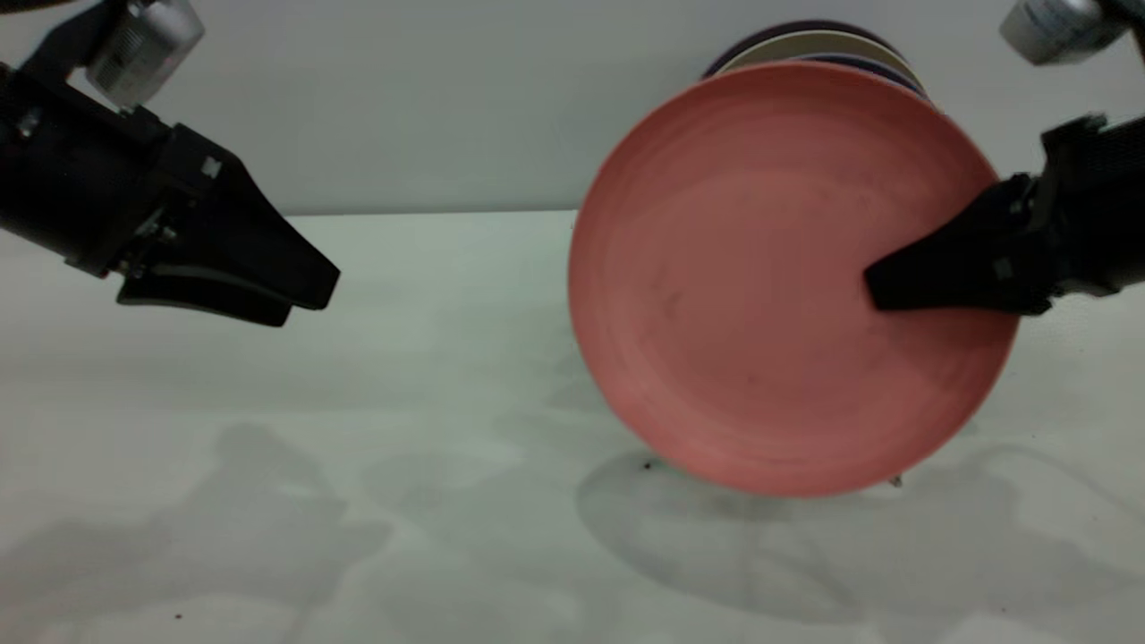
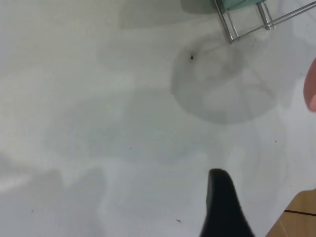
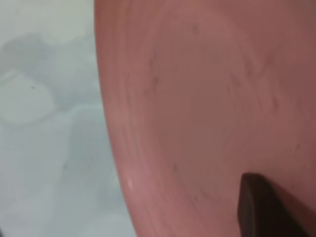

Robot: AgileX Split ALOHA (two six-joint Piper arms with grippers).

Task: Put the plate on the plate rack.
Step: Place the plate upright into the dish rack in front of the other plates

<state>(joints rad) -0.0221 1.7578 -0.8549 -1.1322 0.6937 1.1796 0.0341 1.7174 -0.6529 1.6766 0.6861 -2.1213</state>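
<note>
The plate (image 1: 760, 295) stands near-upright above the desk (image 1: 402, 402), pinched at its three-o'clock rim by the right gripper's (image 1: 881, 286) fingers. The rack (image 2: 247, 22), with other plates (image 1: 818, 46), sits behind at twelve o'clock, so slotting seemingly remains. The left gripper (image 1: 309, 300) idles at nine o'clock, fingers open.

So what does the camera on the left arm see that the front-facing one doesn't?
Only the left wrist view shows the plate rack, its silver wire feet on the table, and a wooden edge at one corner. Only the exterior view shows the whole pink plate held upright by the right hand, other plates behind it, and the left hand hovering off to the side. Both show the white table and a bit of the pink plate.
</note>
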